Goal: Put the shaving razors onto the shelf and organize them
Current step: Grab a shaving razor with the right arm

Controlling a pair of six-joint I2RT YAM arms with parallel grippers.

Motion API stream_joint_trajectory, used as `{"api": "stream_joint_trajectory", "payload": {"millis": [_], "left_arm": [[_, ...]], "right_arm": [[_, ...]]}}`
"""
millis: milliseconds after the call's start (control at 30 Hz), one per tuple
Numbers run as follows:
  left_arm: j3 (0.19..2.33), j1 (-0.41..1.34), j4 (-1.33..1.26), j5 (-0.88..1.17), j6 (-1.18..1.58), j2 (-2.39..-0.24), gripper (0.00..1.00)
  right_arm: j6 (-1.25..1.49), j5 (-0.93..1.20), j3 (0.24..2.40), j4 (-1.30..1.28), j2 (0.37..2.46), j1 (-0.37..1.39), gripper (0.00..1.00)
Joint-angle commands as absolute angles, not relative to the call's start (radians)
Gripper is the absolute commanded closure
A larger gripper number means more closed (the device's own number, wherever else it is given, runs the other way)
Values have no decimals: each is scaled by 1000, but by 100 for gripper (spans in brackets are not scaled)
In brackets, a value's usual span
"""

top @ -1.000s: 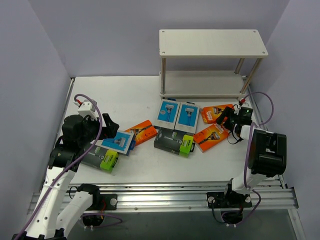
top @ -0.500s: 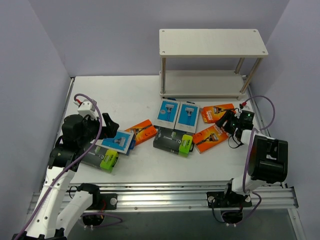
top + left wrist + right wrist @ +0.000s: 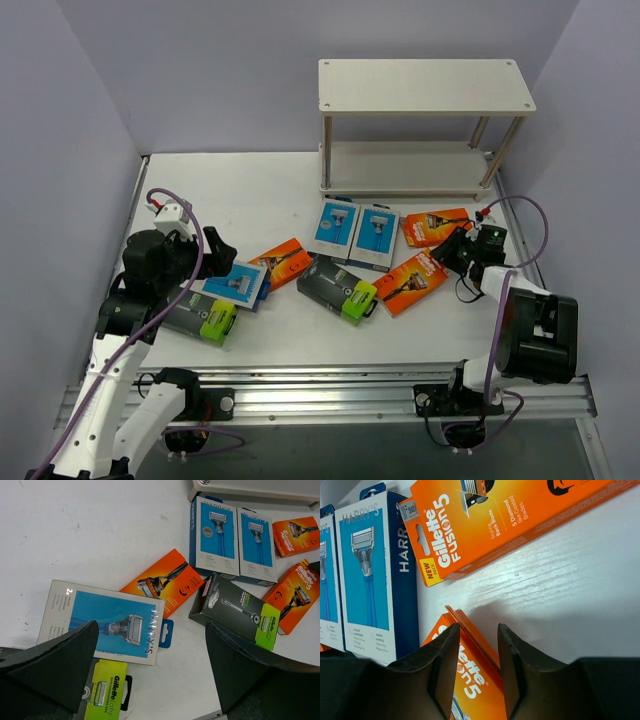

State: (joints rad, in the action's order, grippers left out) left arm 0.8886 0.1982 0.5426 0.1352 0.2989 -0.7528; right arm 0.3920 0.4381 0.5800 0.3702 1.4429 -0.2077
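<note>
The razor packs lie scattered in front of the shelf point(image 3: 425, 85). My right gripper point(image 3: 477, 635) is low at the right and shut on the raised corner of an orange razor pack point(image 3: 480, 680), which lies tilted on the table point(image 3: 413, 282). A second orange pack point(image 3: 432, 226) lies just behind it and a third point(image 3: 284, 264) sits mid-table. Two light blue packs point(image 3: 335, 225) point(image 3: 377, 233) lie side by side. My left gripper point(image 3: 151, 627) hangs wide open over a blue pack point(image 3: 107, 622) and holds nothing. Black packs with lime ends lie at centre point(image 3: 338, 291) and at left point(image 3: 200, 318).
Both boards of the shelf carry nothing; its lower board point(image 3: 400, 170) is at table level behind the blue packs. Walls close in the table on the left, back and right. The metal rail point(image 3: 330, 385) runs along the near edge.
My right gripper moved toward the front and slightly left and closed on the orange pack's corner. That pack turned, and the centre black pack slid toward the front. The left arm stayed put.
</note>
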Motion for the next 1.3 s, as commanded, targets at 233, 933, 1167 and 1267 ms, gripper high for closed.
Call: {"api": "stream_joint_trajectory", "payload": {"millis": [233, 933, 1167, 1267], "left_arm": [[894, 190, 506, 140, 287, -741, 3], [894, 192, 506, 140, 288, -744, 3], [894, 192, 503, 144, 288, -752, 3], [894, 193, 502, 152, 287, -759, 3]], "right_arm": [[393, 497, 561, 311, 1401, -198, 82], [408, 584, 538, 236, 1243, -169, 100], [426, 591, 571, 204, 1152, -115, 100], [423, 603, 606, 177, 1121, -107, 100]]}}
